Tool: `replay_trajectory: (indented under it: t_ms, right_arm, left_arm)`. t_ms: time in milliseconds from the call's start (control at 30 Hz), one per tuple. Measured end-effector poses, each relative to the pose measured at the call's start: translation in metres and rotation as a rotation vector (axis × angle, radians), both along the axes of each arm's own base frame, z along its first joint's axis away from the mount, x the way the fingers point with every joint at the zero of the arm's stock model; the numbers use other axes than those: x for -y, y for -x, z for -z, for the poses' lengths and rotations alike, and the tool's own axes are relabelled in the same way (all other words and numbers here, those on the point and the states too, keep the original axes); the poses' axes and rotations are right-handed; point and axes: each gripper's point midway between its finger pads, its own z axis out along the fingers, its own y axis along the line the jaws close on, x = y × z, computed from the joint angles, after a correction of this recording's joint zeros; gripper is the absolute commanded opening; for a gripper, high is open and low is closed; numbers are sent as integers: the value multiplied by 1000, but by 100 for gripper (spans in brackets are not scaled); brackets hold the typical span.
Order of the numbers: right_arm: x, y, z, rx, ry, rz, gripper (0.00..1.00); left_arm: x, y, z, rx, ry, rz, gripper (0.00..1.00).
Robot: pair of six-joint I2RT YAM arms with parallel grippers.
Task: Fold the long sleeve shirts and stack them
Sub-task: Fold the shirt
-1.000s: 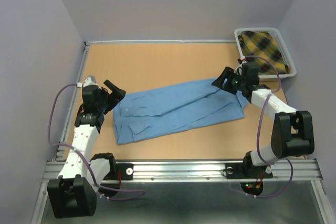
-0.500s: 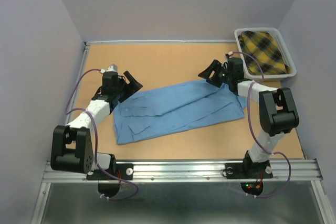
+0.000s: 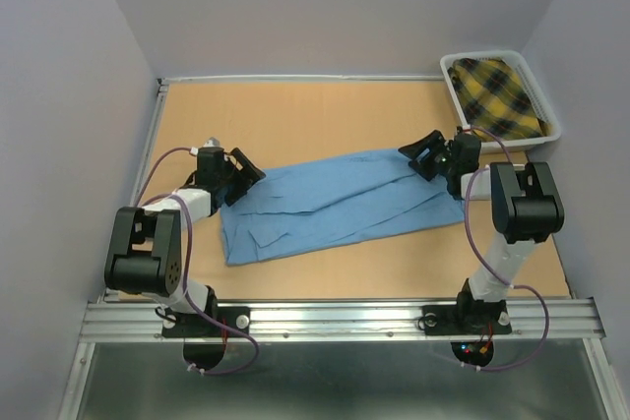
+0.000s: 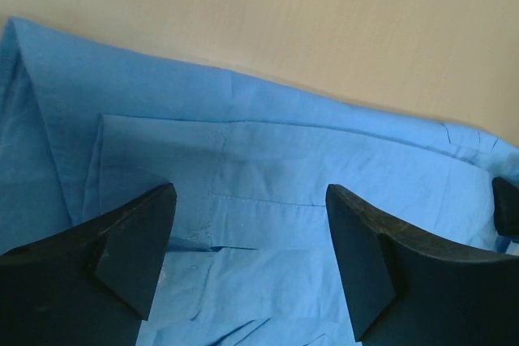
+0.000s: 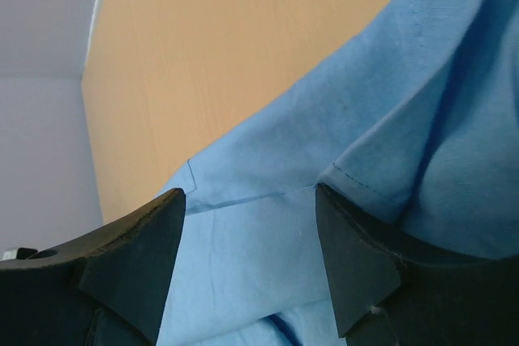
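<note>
Soft creased light blue shirt [image 3: 335, 206] lying flat; left gripper [image 3: 241, 168], right gripper [image 3: 423, 152] both spread wide.

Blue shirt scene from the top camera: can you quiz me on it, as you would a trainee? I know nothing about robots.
1. True or false: the blue shirt lies inside the white basket.
2. What is in the basket? A, a yellow plaid cloth; B, a blue shirt; C, a cup.
3. Fill in: the left gripper and right gripper, one at each end of the shirt, both have jaws standing ____.
Key: 1 false, it lies spread on the table; 2 A; 3 open.
</note>
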Motion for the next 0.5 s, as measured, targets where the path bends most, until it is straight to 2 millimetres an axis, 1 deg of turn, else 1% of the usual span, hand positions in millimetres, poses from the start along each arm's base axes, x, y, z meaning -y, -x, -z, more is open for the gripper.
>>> replay_trajectory:
  t_ms: [67,233,300,367,433,500]
  right_arm:
    - [9,1,0,19,-11,12,72]
    - [10,7,-3,31,-8,-7,72]
    - [11,9,-4,23,-6,-13,72]
    - [11,15,-7,4,-5,-21,72]
    - [10,20,-14,-7,-5,-32,72]
    - [8,21,-31,22,-3,-39,72]
  left_arm:
    - [-6,-2,-1,9,6,-30,86]
    - [-23,-1,-1,-7,-12,-99,86]
    - [-28,4,-2,-23,-28,-117,86]
    - [-33,9,-8,-26,-47,-132,86]
    - [-38,12,-16,-11,-69,-139,86]
    - [-39,15,-28,13,-86,-136,86]
